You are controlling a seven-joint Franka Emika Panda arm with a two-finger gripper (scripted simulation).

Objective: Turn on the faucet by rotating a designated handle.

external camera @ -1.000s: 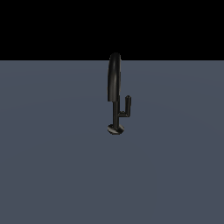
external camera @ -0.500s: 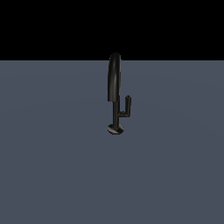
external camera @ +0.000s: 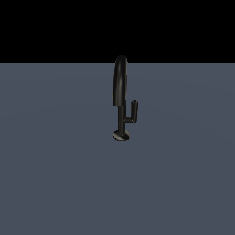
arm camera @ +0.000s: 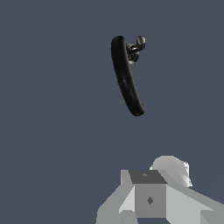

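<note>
Grey floor (external camera: pixel 55 183) — faucet (external camera: pixel 120 82) upright, handle (external camera: pixel 132 112) pointing up.

Looking down from above on a glossy black faucet (arm camera: pixel 126 74) standing on a plain slate-grey bench (arm camera: pixel 52 109). Its arched spout shows as a long curved black band. At one end of the band sits the handle (arm camera: pixel 139 43) — a small knob w/ a pale glint. Pale grey robot parts, incl. a boxy block, fill one edge — well apart from the faucet. Claw fingertips can't be made out.
</note>
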